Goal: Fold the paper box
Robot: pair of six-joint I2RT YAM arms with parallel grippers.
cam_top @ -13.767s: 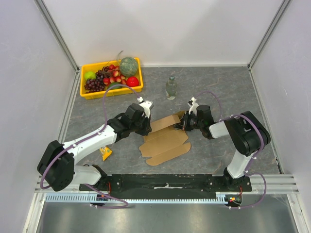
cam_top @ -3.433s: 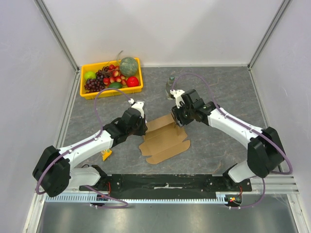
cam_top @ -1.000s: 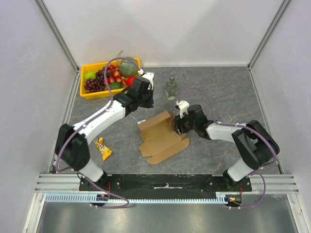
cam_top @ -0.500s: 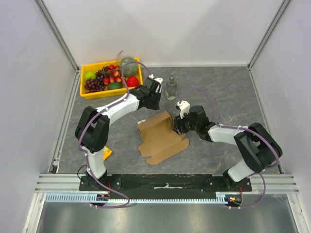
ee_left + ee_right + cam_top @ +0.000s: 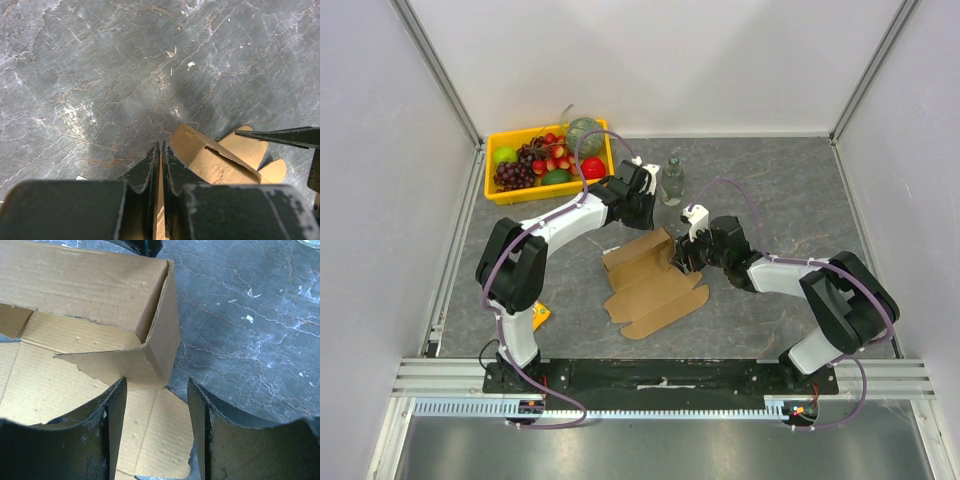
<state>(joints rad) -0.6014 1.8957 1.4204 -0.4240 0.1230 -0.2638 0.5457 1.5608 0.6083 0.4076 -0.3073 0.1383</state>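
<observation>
the left pincer (image 5: 160,150) filled the bottom of the view, its two dark fingers (image 5: 142,172) pressed together, empty, beside the paper box (image 5: 215,157). the brown box rose just right of the tips, rounded flaps behind it. a dark pointed shape (image 5: 282,136) reached in from the right edge. the grey veined table (image 5: 100,75) lay beyond, flecked with white specks (image 5: 191,64).
</observation>
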